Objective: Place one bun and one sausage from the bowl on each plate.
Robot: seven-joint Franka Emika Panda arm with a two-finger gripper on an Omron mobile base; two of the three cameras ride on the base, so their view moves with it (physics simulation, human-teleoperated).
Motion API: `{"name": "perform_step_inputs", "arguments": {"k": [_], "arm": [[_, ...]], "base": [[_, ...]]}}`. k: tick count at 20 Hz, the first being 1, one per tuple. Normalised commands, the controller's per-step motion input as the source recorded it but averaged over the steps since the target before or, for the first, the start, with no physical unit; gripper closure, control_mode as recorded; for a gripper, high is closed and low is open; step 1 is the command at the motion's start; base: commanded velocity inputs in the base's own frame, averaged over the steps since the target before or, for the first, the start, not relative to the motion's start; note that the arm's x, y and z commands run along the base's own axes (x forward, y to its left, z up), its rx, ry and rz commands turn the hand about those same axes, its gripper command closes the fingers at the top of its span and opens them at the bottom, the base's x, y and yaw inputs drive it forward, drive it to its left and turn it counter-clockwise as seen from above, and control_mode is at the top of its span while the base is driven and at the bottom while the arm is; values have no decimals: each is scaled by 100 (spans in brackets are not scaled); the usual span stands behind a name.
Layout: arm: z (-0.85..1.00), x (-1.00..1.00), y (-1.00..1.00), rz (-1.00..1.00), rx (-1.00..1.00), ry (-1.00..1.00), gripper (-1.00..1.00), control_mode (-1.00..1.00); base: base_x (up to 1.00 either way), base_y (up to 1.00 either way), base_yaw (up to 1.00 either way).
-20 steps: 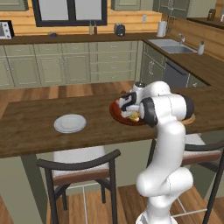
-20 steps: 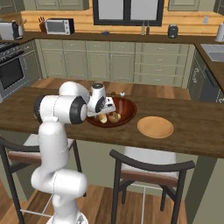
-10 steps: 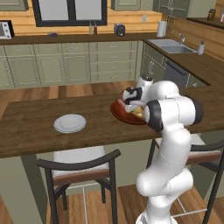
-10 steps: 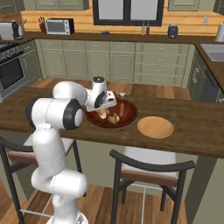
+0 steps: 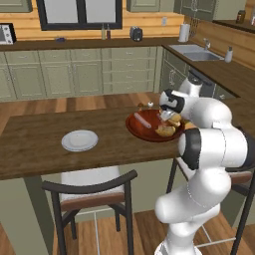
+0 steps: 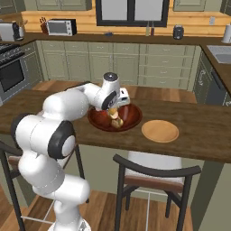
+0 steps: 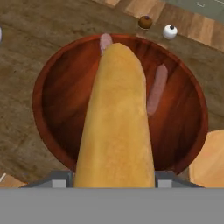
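Observation:
My gripper (image 6: 113, 109) hangs just over the dark reddish-brown bowl (image 6: 134, 118), shut on a long golden bun (image 7: 116, 118). In the hand view this bun runs up the middle and hides part of the bowl (image 7: 57, 100). A pink sausage (image 7: 156, 89) lies on the bowl's floor to its right, and the tip of a second sausage (image 7: 105, 41) peeks out past the bun's far end. Another bun (image 5: 166, 131) rests in the bowl (image 5: 137, 129) below the gripper (image 5: 171, 117). The pale grey-white plate (image 5: 79, 140) lies bare to the left. The tan-orange plate (image 6: 160, 131) lies bare to the right.
Two small shakers, one dark (image 7: 145, 21) and one white (image 7: 169, 31), stand on the wooden counter just beyond the bowl. Stools with dark curved backs (image 5: 89, 187) stand along the counter's near edge. The counter (image 6: 203, 131) is bare wood past the tan plate.
The jaws have closed from wide open onto the bun in the bowl. The arm's elbow has swung outward, and the hand with the bun stands slightly higher over the bowl.

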Motion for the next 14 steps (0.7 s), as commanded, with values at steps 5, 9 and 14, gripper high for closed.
{"name": "perform_step_inputs", "arguments": {"k": [5,9,14], "arm": [[33,-12,-100,-6,0,0,100,-100],[3,0,-100,-4,0,0,100,-100],[-8,-7,-100,-3,0,2,100,-100]], "base": [[0,0,0],[0,0,0],[0,0,0]]}}
